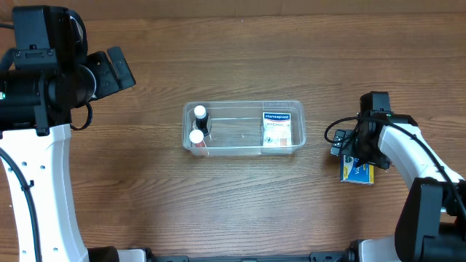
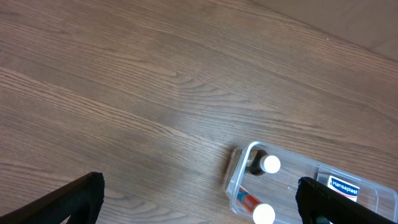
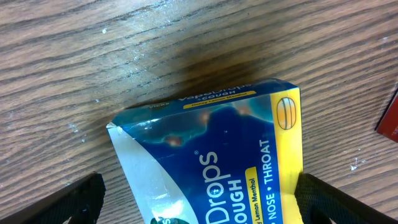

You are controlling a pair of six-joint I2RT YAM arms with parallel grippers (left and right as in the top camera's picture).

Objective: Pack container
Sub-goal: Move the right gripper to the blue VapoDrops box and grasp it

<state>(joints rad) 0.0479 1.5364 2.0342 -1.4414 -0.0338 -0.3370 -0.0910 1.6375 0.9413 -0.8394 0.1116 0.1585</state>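
Note:
The clear plastic container (image 1: 242,145) lies mid-table. It holds two white-capped bottles (image 1: 199,113) (image 1: 196,136) at its left end and a Hansaplast box (image 1: 275,129) at its right end. It also shows in the left wrist view (image 2: 239,180). A blue and yellow cough drops box (image 1: 359,173) lies on the table to the right of the container. My right gripper (image 3: 199,205) is open and low over this box (image 3: 211,155), one finger on each side. My left gripper (image 2: 199,211) is open and empty, high at the far left, away from the container.
The edge of a red thing (image 3: 388,115) shows on the table just right of the cough drops box. A black cable and connector (image 1: 336,138) hang at the right wrist. The table is brown wood (image 1: 240,211).

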